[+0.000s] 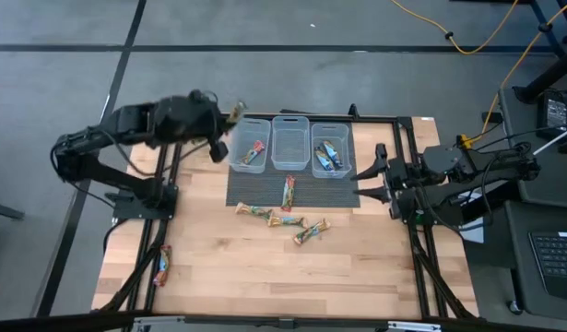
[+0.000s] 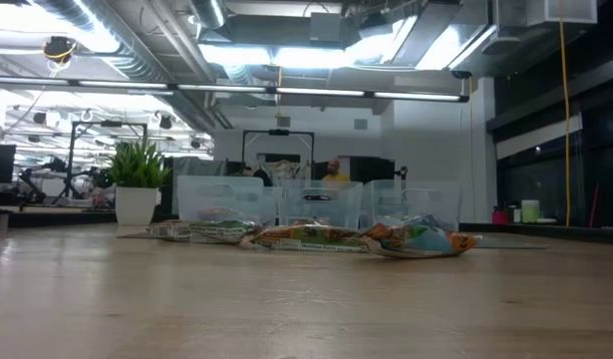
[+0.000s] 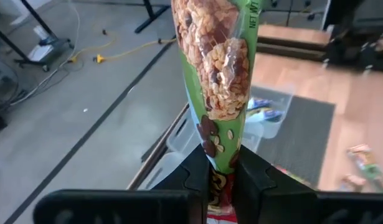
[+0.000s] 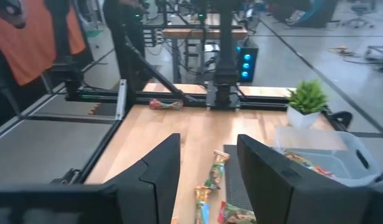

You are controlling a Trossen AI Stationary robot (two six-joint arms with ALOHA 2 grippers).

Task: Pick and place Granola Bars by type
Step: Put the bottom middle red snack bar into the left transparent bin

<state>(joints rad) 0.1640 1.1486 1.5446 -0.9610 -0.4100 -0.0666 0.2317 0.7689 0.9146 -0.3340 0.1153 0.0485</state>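
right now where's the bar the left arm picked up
In the high view the green-wrapped bar is clamped in the left gripper, raised near the left bin's far-left corner.

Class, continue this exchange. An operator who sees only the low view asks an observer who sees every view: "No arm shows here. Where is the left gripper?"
Observer: The left gripper is raised beside the far outer corner of the leftmost clear plastic rectangular bin.
Operator: Is it carrying anything?
Observer: Yes, it is shut on a green-wrapped granola bar.
Operator: And the right arm?
Observer: The right gripper is open at the right edge of the dark ribbed mat.
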